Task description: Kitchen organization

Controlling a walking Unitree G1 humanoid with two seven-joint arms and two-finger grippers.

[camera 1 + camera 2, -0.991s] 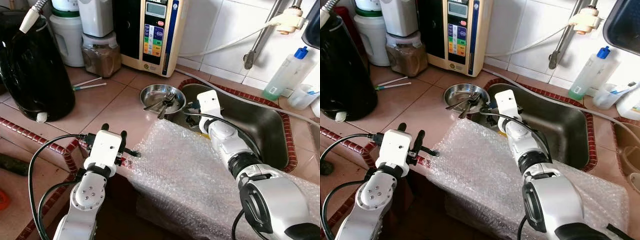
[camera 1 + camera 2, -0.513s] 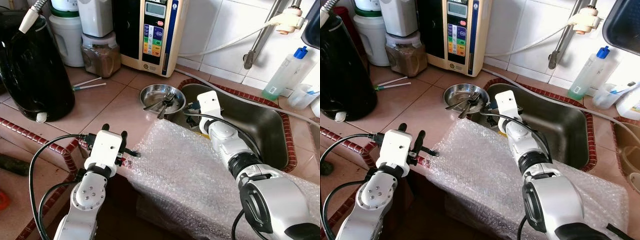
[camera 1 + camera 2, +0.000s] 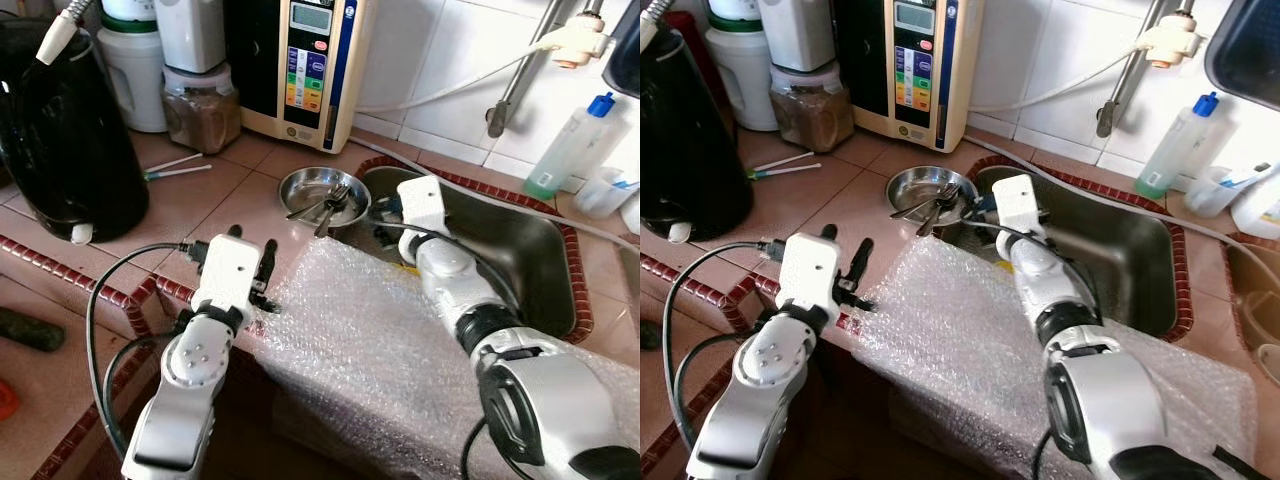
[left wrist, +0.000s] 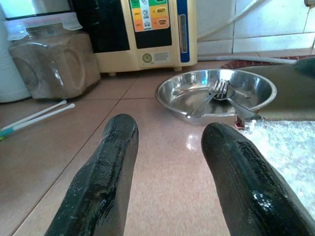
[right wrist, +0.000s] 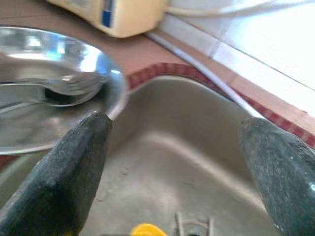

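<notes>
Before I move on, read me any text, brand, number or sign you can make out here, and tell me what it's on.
No text reads clearly.
Cream water appliance: its coloured button panel carries small labels, too blurred to read.
Its grey display: no legible digits.
Its round badge and the sticker beside it: too small to read.
Blue-capped bottle: no readable label.

Against the tiled wall you have a cream water purifier (image 3: 305, 65), with a jar of brown powder (image 3: 203, 108) beside it and a white canister (image 3: 135, 75) further left. A black kettle (image 3: 62, 140) stands nearer the counter edge. Two straws (image 3: 177, 168) lie on the tiles. A green-tinted bottle with a blue cap (image 3: 570, 150) leans by the wall on the right.
</notes>
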